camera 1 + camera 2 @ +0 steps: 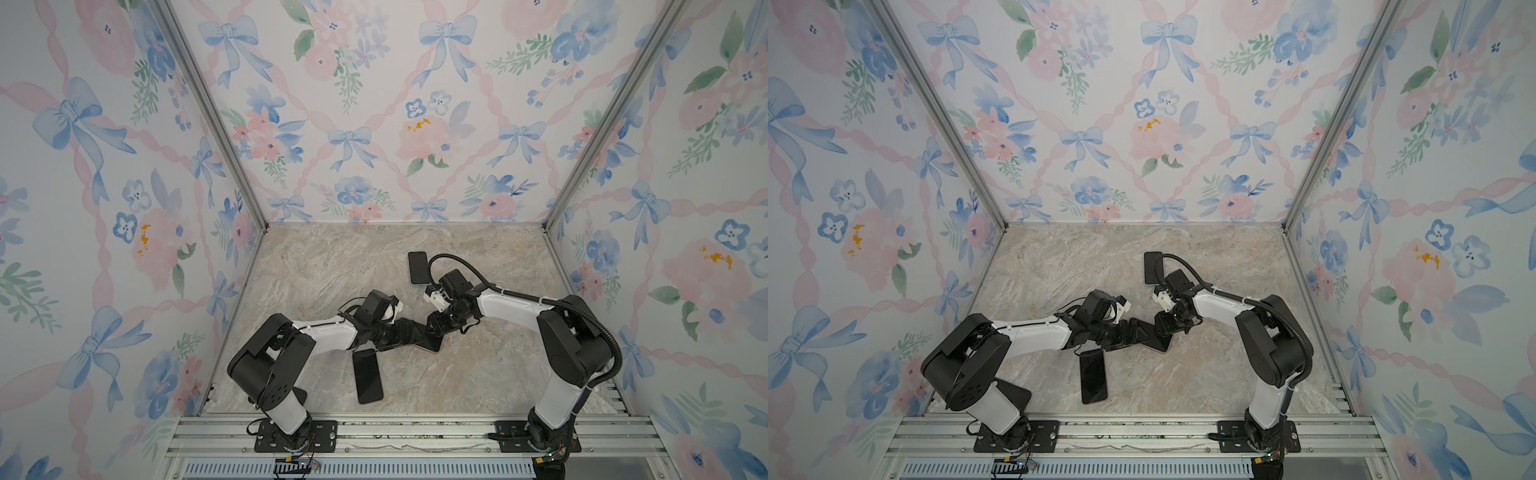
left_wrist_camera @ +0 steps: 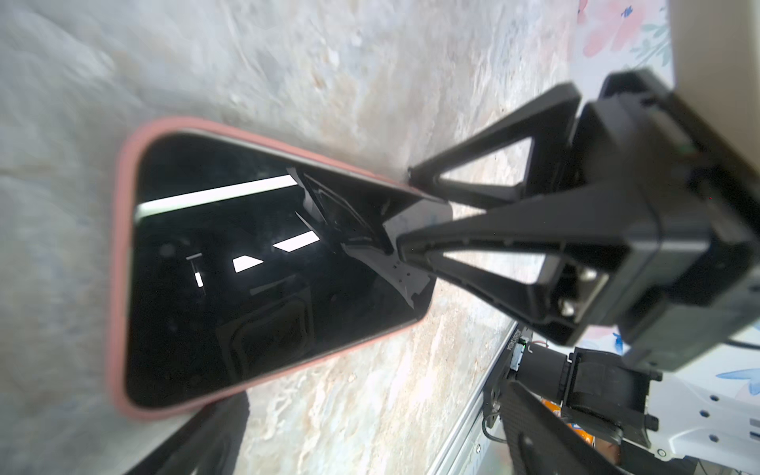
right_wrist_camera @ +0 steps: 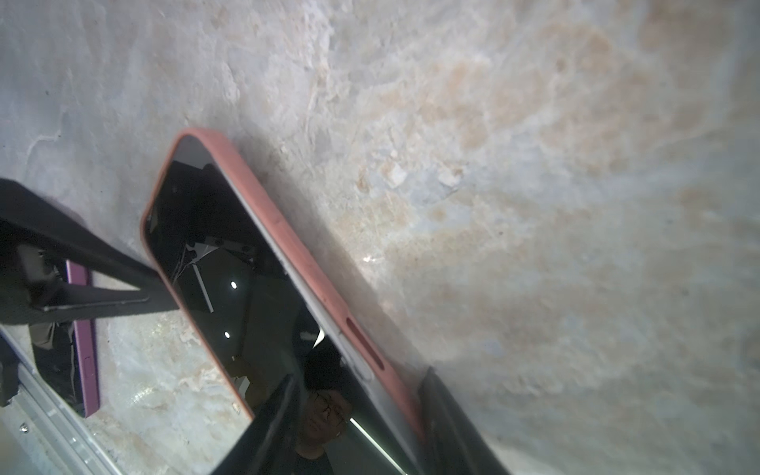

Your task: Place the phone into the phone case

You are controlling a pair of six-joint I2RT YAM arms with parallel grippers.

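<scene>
The phone (image 2: 246,288), black screen up, lies in a salmon-pink phone case (image 2: 119,246) on the marble table. In both top views it sits mid-table under both grippers (image 1: 434,347). My right gripper (image 3: 362,374) stands part open astride the case's edge at one end: one finger is over the screen and the other beside the case's outer wall. A grey strip of the phone's side (image 3: 329,312) shows above the case rim (image 3: 288,230) there. My left gripper (image 2: 376,390) stands wide open at the opposite end, with one finger (image 2: 205,436) beside the case and nothing between the fingers.
A second phone in a purple case (image 1: 368,380) lies just in front of the left gripper, also seen in the right wrist view (image 3: 86,341). A black phone (image 1: 417,268) lies farther back, behind the right wrist. An aluminium rail (image 1: 395,428) runs along the front edge.
</scene>
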